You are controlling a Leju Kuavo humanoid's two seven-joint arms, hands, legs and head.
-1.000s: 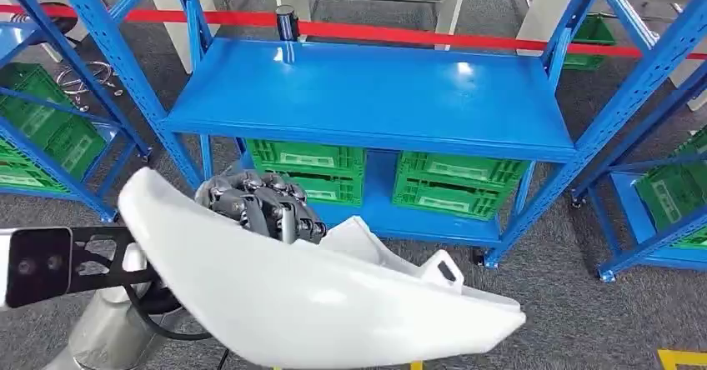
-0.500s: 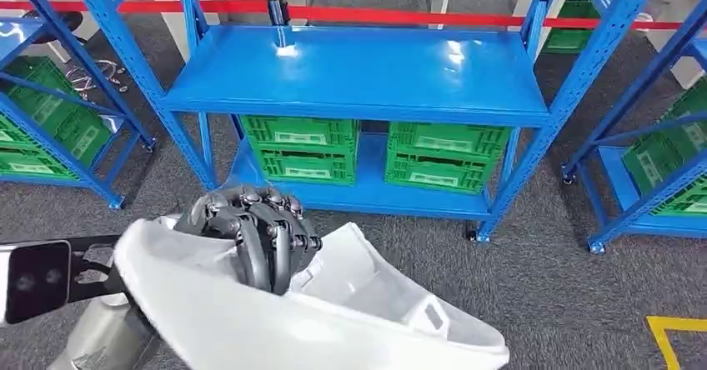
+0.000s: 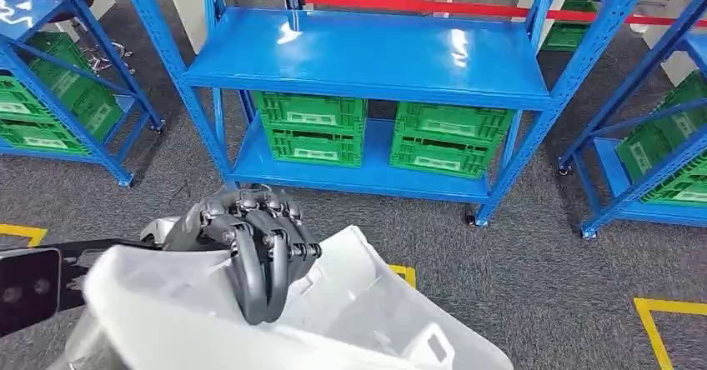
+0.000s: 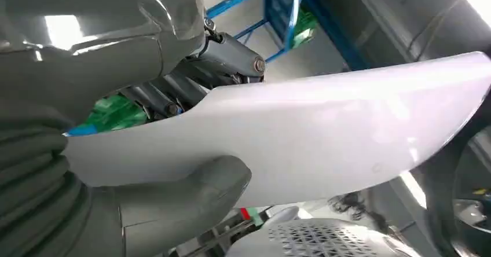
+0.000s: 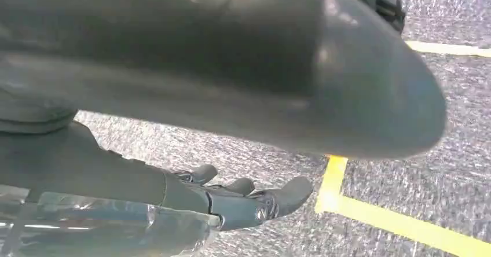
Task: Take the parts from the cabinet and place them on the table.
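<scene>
Under the left hand's curled fingers sits the white part, gripped for carrying; right hand hangs open.

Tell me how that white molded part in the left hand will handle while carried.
The white molded part looks stiff: held near one end by the left hand, it juts out without sagging. Probably light, since one hand carries it. Its glossy surface may be slippery, so it could twist in the grip.

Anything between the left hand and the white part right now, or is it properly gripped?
Nothing in between. The left hand already grips the white part: fingers hooked over its upper edge, thumb pressed on its face.
</scene>
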